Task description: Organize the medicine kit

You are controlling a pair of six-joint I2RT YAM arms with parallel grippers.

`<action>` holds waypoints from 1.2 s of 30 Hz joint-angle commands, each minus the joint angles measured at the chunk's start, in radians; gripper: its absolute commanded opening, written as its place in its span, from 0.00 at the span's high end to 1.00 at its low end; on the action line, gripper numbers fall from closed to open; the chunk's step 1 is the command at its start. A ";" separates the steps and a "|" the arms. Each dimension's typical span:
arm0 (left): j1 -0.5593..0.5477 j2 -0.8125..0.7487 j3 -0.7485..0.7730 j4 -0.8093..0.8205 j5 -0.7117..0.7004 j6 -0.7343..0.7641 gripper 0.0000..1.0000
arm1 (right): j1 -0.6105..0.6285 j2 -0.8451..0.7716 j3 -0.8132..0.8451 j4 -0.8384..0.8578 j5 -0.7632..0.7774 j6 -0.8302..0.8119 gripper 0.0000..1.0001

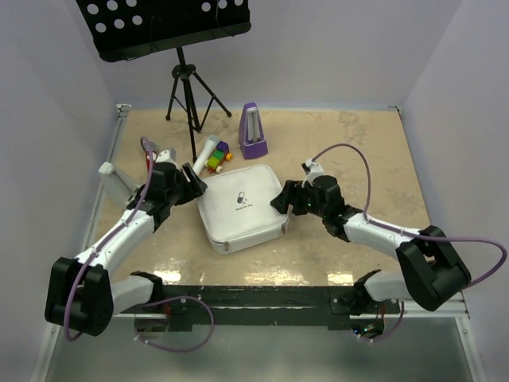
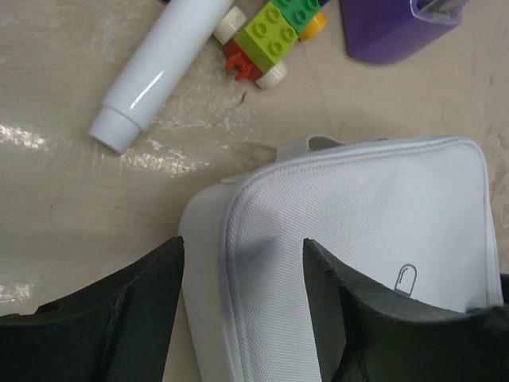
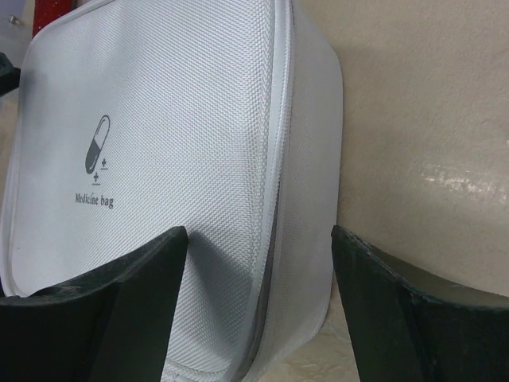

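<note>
- The white medicine kit (image 1: 241, 208) lies closed and flat at the centre of the tan table (image 1: 358, 143) in the top view. It is turned so that one corner points toward the bottom of the frame.
- A grey pill logo (image 3: 97, 143) and the words "Medicine bag" show on the lid, and the zip (image 3: 280, 119) runs shut along the edge.
- The left gripper (image 1: 193, 187) sits at the kit's left corner. In its wrist view the jaws stand open across the kit's rim. One of the black fingers (image 2: 119, 318) is over the table beside the kit and the other is over the lid, both low in the frame.
- The right gripper (image 1: 282, 199) sits at the kit's right corner, jaws likewise open and spanning the zipped edge. One finger is over the lid and one over the bare table at lower right of its wrist view.
- Whether either gripper touches the fabric cannot be told.
- A white tube (image 2: 159, 68) and a toy (image 2: 274, 40) of coloured bricks lie just beside each other, near the kit's upper-left side.
- A purple metronome (image 1: 253, 131) stands upper centre, just behind the kit, with a black music stand (image 1: 184, 79) at upper left.
</note>
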State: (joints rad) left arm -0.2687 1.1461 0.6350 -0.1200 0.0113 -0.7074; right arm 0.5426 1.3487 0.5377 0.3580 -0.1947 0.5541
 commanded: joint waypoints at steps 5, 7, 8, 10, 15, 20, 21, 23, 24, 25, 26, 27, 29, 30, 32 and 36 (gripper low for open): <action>0.036 0.009 0.121 -0.055 0.010 0.111 0.25 | 0.005 -0.222 0.036 -0.217 0.106 -0.037 0.18; 0.036 -0.057 0.083 -0.076 0.088 0.092 0.23 | 0.003 -0.249 0.021 -0.218 0.098 -0.036 0.21; 0.034 -0.096 0.045 -0.073 0.137 0.070 0.22 | 0.005 -0.249 0.018 -0.214 0.092 -0.036 0.22; 0.025 -0.178 -0.055 -0.034 0.211 0.016 0.20 | 0.005 -0.229 0.015 -0.197 0.075 -0.028 0.25; -0.029 -0.250 -0.224 0.005 0.280 -0.050 0.20 | 0.010 -0.171 -0.005 -0.143 0.029 -0.005 0.31; -0.029 -0.221 -0.259 0.101 0.309 -0.053 0.24 | 0.031 -0.155 -0.027 -0.099 0.018 0.013 0.34; -0.029 -0.194 -0.252 0.105 0.299 -0.046 0.25 | 0.039 -0.149 -0.028 -0.087 0.015 0.018 0.34; -0.029 -0.133 -0.218 0.141 0.267 -0.023 0.28 | 0.060 -0.120 -0.030 -0.064 0.017 0.027 0.36; -0.029 -0.100 -0.196 0.140 0.241 -0.008 0.29 | 0.068 -0.105 -0.027 -0.051 0.015 0.030 0.37; -0.027 -0.062 -0.173 0.140 0.215 0.005 0.30 | 0.077 -0.085 -0.021 -0.041 0.014 0.035 0.39; -0.026 -0.028 -0.150 0.141 0.175 0.017 0.31 | 0.085 -0.056 -0.015 -0.028 0.017 0.041 0.40; -0.023 -0.001 -0.130 0.143 0.138 0.028 0.32 | 0.089 -0.036 -0.004 -0.025 0.024 0.047 0.41; 0.002 0.061 -0.097 0.148 0.121 0.028 0.34 | 0.099 0.009 0.021 -0.022 0.026 0.049 0.42; 0.011 0.087 -0.074 0.155 0.125 0.026 0.35 | 0.102 0.023 0.031 -0.019 0.026 0.049 0.42; 0.014 0.127 -0.040 0.161 0.102 0.026 0.36 | 0.103 0.044 0.051 -0.022 0.029 0.044 0.41; 0.034 0.188 0.032 0.152 0.076 0.040 0.37 | 0.103 0.044 0.093 -0.076 0.061 0.023 0.34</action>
State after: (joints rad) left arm -0.2508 1.2816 0.5930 0.0135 0.1520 -0.7044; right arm 0.6235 1.3876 0.5804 0.3298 -0.1284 0.5888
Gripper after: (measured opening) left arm 0.643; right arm 0.611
